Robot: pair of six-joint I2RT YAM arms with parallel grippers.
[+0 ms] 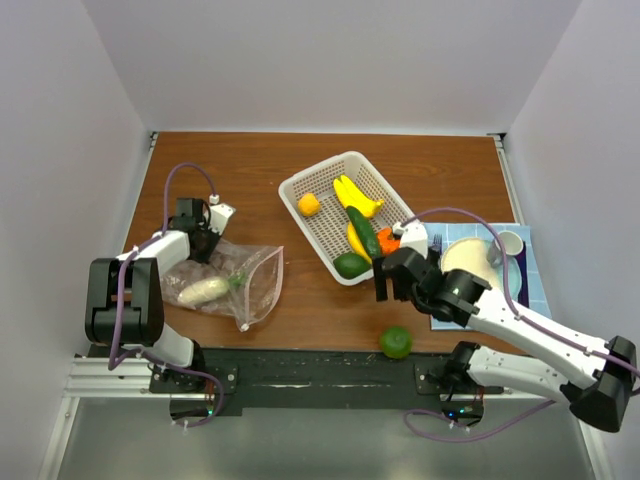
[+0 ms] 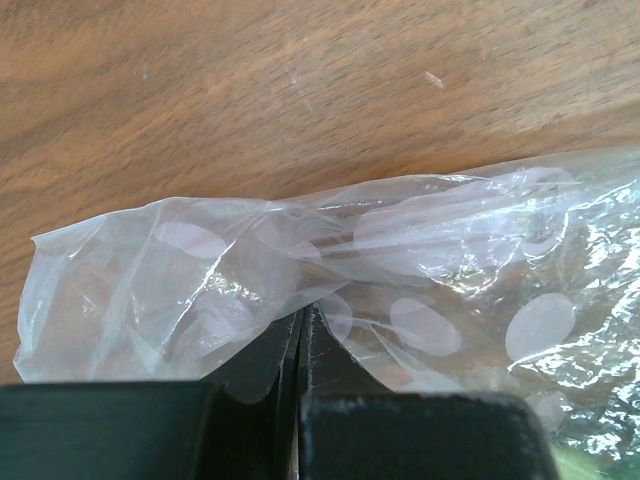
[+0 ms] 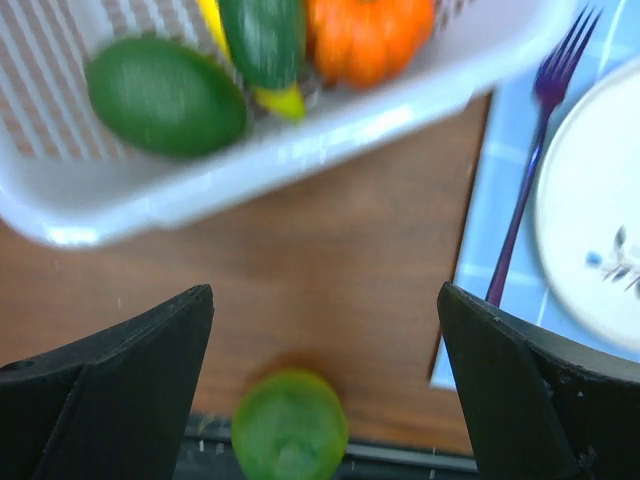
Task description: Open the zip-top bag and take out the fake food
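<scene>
Top view: a brown wooden counter (image 1: pixel 330 160) stands closed in by plain white walls on three sides. One zip-top bag (image 1: pixel 255 290) lies at the left. The left hand (image 1: pixel 200 243) is at its far edge. Inside the bag are a whitish piece (image 1: pixel 203 291) and a small green piece (image 1: pixel 237 281). One white basket (image 1: pixel 300 185) holds six pieces of fake food: orange piece (image 1: pixel 309 204), yellow banana (image 1: pixel 357 196), cucumber (image 1: pixel 364 232), yellow piece (image 1: pixel 355 241), avocado (image 1: pixel 351 265) and pumpkin (image 1: pixel 388 240). One green round fruit (image 1: pixel 395 342) sits alone on the counter near the right hand (image 1: pixel 395 287). On a blue mat (image 1: pixel 530 290) are one plate (image 1: pixel 465 262) and one cup (image 1: pixel 508 243).

Left wrist view: the fingers (image 2: pixel 250 370) are pressed together, pinching the crinkled clear plastic.

Right wrist view: the fingers (image 3: pixel 150 350) stand wide apart and hold nothing; the green fruit lies below them. One purple fork (image 3: pixel 530 170) lies beside the plate.
</scene>
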